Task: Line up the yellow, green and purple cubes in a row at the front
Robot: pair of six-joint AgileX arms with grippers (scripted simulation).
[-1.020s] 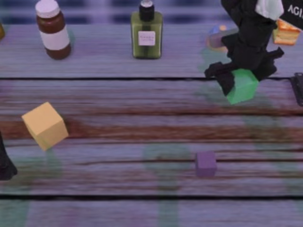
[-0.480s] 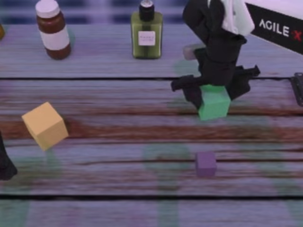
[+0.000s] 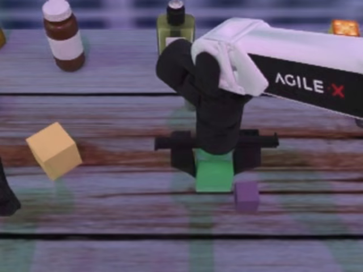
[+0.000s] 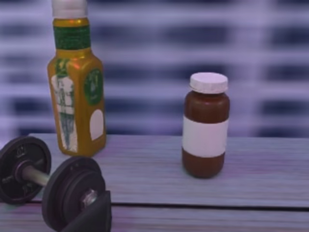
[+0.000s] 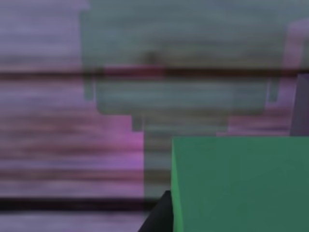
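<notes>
Green cube [image 3: 214, 170] sits clamped between the two black fingers of the right gripper [image 3: 214, 161], near the middle of the table [image 3: 113, 153] and toward the front. The right arm [image 3: 295, 62] reaches in from the top view's right edge, and its wrist hangs straight over the cube. The purple cube [image 3: 247, 196] lies just beside the green one, at its front right corner; whether the two touch cannot be told. In the right wrist view the green cube [image 5: 241, 183] fills the near corner above the plank surface, and a sliver of purple [image 5: 300, 106] shows at the frame's edge. The yellow cube [image 3: 54, 150] rests well apart at the table's left, turned at an angle. Along the back edge stand a brown jar [image 3: 63, 35] with a white cap and an olive bottle [image 3: 174, 25], partly hidden by the arm. The left arm [image 3: 7, 195] is parked at the left edge; its claw's state cannot be told. Its wrist view shows the brown jar [image 4: 205, 125], a yellow juice bottle [image 4: 77, 92] and a black dumbbell [image 4: 48, 186].
</notes>
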